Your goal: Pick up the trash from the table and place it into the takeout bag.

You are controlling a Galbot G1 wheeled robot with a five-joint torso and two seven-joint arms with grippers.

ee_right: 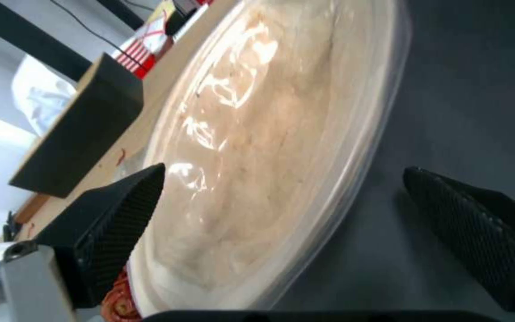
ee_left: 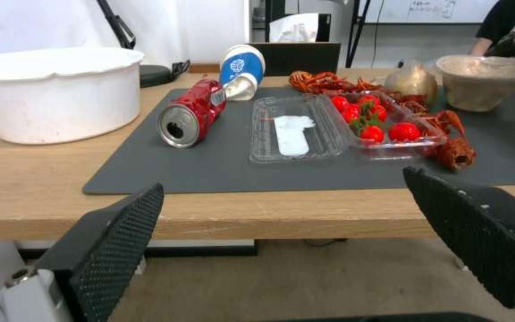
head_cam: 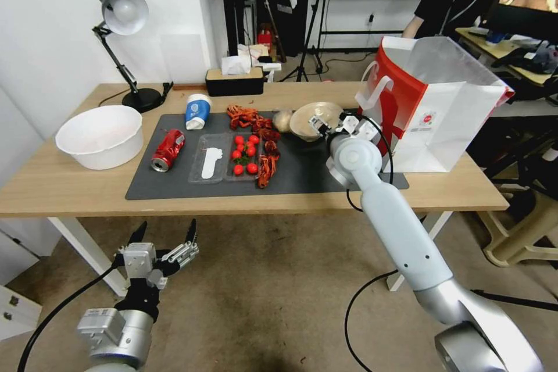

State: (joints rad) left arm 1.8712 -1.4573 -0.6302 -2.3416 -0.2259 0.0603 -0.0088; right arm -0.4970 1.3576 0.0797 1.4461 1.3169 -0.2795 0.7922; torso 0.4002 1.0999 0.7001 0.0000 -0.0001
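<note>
Around the shallow beige bowl (ee_right: 257, 147), right end effector (ee_right: 281, 223) gapes.

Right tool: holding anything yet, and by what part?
Nothing held. The right tool is open, its fingers straddling the rim of the beige bowl, not closed on it. The left tool hangs open in front of the table edge.

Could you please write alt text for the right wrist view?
The open right gripper straddles the rim of a shallow beige bowl on the dark grey mat, one finger over the bowl, the other over the mat.
</note>
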